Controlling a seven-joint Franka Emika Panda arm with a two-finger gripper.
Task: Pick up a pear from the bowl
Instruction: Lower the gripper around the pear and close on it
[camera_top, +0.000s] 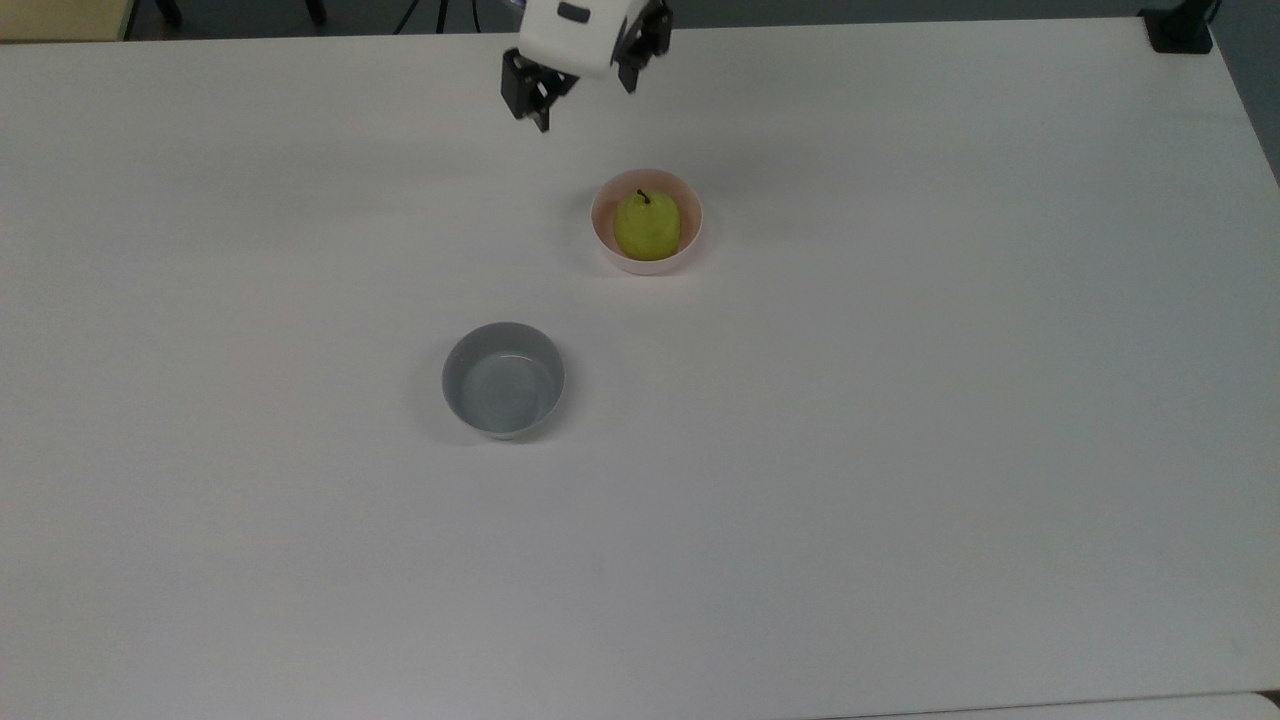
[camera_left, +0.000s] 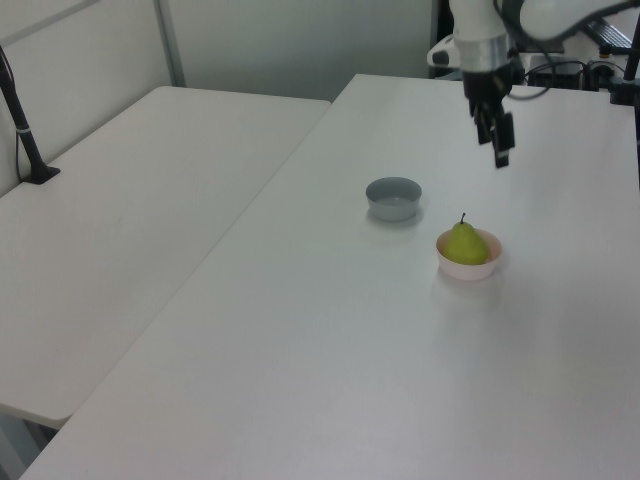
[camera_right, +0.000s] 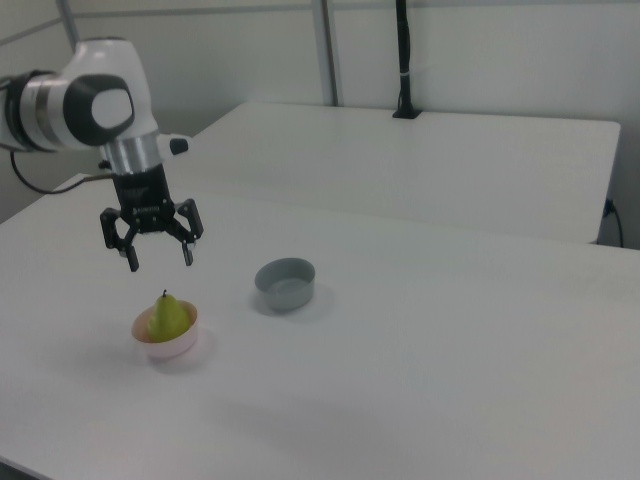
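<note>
The pincer (camera_right: 159, 256) hangs wide open and empty above the pear (camera_right: 167, 317). Descending off-centre, a finger could hit the bowl (camera_right: 180, 343) rim and tip it.

White table (camera_left: 330, 330), second pale table (camera_left: 130, 220) adjoining on the left view's left. Pale pink bowl (camera_left: 469, 264) on the white table, holding a yellow-green pear (camera_left: 465, 243), stem up. Grey bowl (camera_left: 393, 198) just beyond, toward the left view's left, apart from the pink one. Gripper (camera_left: 497, 140) suspended above the table, behind the pear and clear of it, pointing down; fingers seen nearly edge-on, spread not determinable. Black post (camera_left: 22, 125) at the far left edge.
</note>
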